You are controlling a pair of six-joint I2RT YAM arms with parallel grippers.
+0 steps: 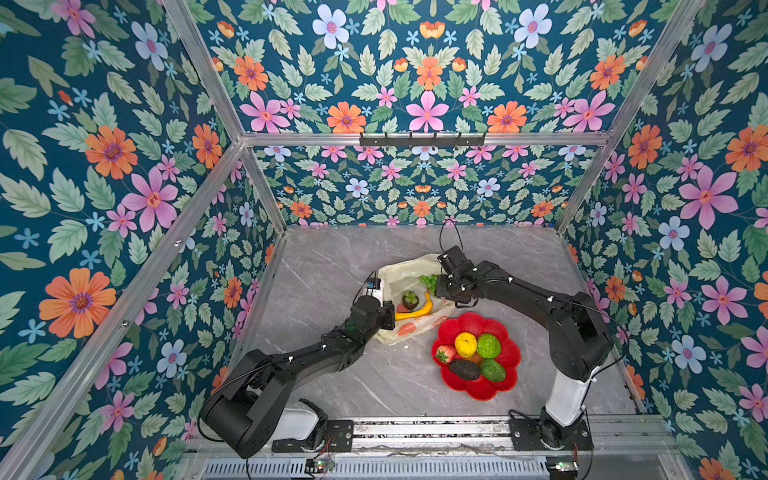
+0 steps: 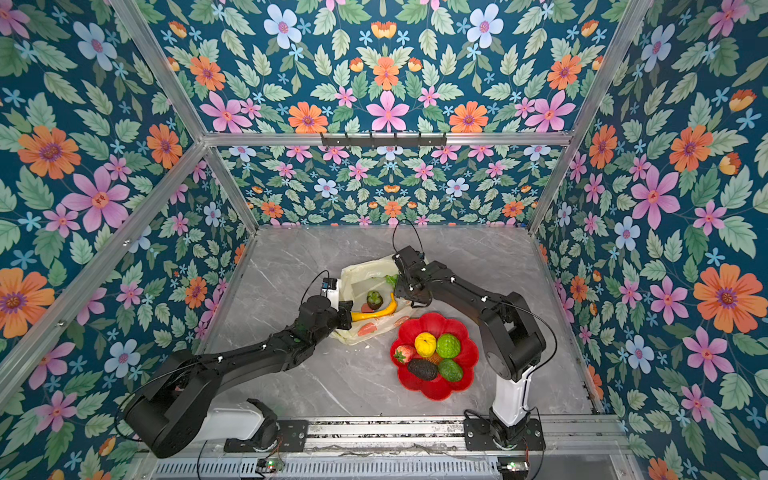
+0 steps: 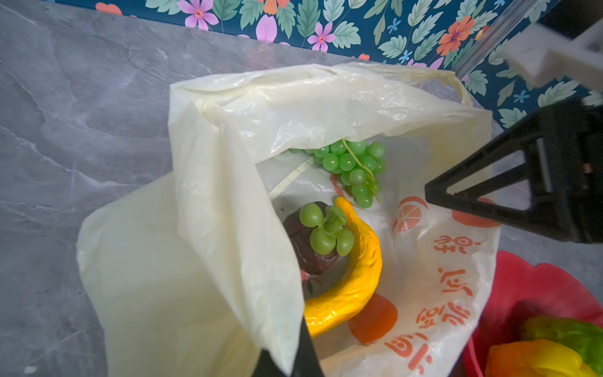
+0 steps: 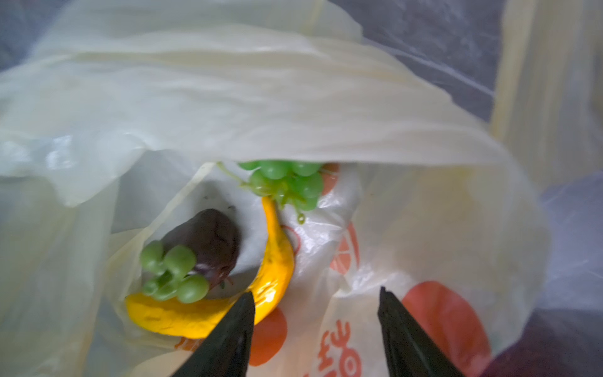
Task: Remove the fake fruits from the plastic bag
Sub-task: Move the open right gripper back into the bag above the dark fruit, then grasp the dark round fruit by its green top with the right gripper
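Right gripper (image 4: 316,292) is the working claw. Its jaws are apart with nothing between them, tips at the mouth of the plastic bag (image 4: 261,98), over the printed lower film.

Nearest fruit is the banana (image 4: 277,258). It sits right at one fingertip, off-centre rather than in the gap; contact I can't tell. It's curved: one limb lies crosswise in front of that finger, the other runs away from the claw into the bag.

My read: take the away-running limb, since the jaws as they stand close across it. That calls for a sideways shift toward that finger, then a short advance — probably no wrist roll.

Just past the banana's inner curve is the dark fruit (image 4: 212,241) with a green lobed top, close against the banana. Farther in, at the banana's far tip, is the grape bunch (image 4: 287,182), half under the drooping upper film. That's the hardest reach, and the film may snag.

Across the bag, the left gripper (image 3: 287,365) is clamped on the bag's rim and holds the mouth up. It's busy, so the right arm is both nearer and free.

Outside the bag, beside the right forearm, the red plate (image 1: 473,390) carries a lemon (image 1: 465,344), strawberry (image 1: 445,354), avocado (image 1: 464,369), a bumpy green fruit (image 1: 488,345) and a smooth green fruit (image 1: 493,370) — three left inside by my count.
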